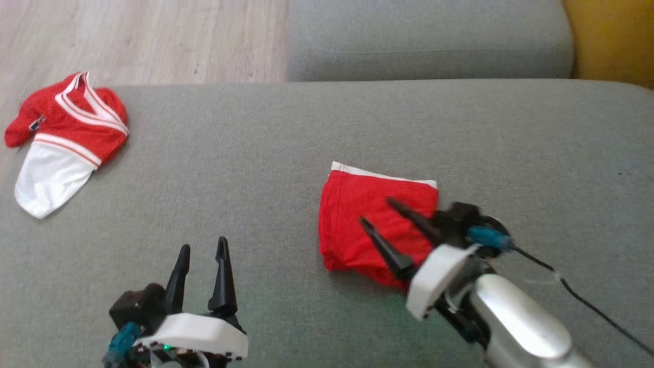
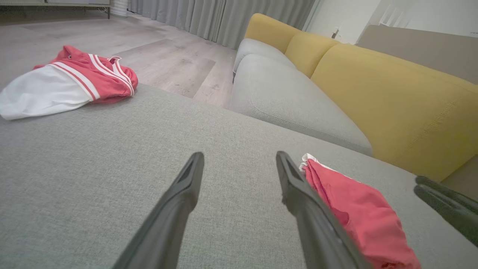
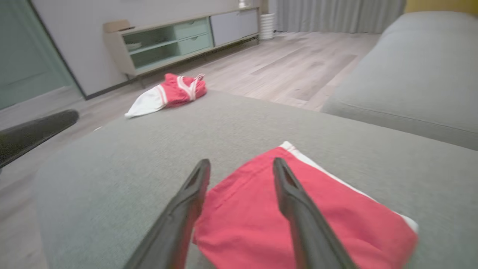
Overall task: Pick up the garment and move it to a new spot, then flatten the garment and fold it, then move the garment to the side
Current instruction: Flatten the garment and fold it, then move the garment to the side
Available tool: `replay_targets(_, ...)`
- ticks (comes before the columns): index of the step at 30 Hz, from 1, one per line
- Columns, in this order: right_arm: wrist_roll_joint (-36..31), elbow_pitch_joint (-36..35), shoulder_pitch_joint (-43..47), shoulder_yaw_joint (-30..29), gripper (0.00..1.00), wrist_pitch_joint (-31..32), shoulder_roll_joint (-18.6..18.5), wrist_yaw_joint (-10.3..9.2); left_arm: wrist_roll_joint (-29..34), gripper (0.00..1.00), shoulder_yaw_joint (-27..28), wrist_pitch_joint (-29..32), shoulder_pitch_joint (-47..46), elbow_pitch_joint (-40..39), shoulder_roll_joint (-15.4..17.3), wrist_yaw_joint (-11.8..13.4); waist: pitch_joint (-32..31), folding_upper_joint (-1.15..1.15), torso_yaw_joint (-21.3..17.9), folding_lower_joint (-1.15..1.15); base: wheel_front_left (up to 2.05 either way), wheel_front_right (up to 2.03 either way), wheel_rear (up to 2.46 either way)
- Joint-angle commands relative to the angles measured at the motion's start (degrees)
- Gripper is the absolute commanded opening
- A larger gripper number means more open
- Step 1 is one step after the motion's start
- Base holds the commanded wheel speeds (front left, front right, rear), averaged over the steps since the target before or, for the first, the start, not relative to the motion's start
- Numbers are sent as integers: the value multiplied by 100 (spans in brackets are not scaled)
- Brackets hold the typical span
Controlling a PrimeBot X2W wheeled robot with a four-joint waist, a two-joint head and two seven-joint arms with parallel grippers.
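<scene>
Folded red garment (image 1: 352,204) lies flat on the grey sofa cushion (image 1: 286,128), right of centre, well apart from the red-and-white jersey (image 1: 66,128) at the far left edge. Right gripper (image 1: 377,210) hovers over it, fingers spread, nothing pinched. Left gripper (image 1: 203,244) spread too, over bare cushion. Danger: a low fingertip snags the top layer and drags the fold open

On the grey fabric sofa seat (image 1: 255,204): folded red cloth garment (image 1: 357,204) right of centre; crumpled red-and-white jersey (image 1: 66,133) at the far left corner, well apart. The right gripper (image 1: 376,210) is over the garment's near-right part (touching or just above, hard to tell). The left gripper (image 1: 203,244) is at the near edge, left of the garment. A second grey seat cushion (image 1: 429,41) lies behind, with pale wooden floor (image 1: 153,41) beyond on the left.
</scene>
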Motion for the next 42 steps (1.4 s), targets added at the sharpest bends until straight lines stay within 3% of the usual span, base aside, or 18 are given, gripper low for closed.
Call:
replay_targets(1, -202, -260, 198, -373, 100, -109, 127, -4, 29, 100, 286, -87, -125, -103, 121, 46, -127, 0, -100, 0, 0, 0, 0)
replay_targets(7, -1090, -874, 1094, -1929, 100, -40, 440, -4, 34, 100, 276, -173, -54, -40, 84, -9, -232, 0, -210, 0, 0, 0, 0)
replay_targets(17, -1828, -2012, 2336, -3449, 100, 183, 822, -4, 115, 100, 230, -307, 92, 169, 5, -120, -266, 0, -258, 0, 0, 0, 0)
replay_targets(24, -1698, -2313, 2665, -3688, 100, 234, 846, -4, 234, 100, 184, -340, 214, 274, 89, -106, -262, 0, -254, 0, 0, 0, 0)
replay_targets(42, -1612, -2211, 2659, -3709, 100, 284, 848, -4, 392, 100, 80, -341, 148, 498, 209, -82, -198, 0, -230, 0, 0, 0, 0)
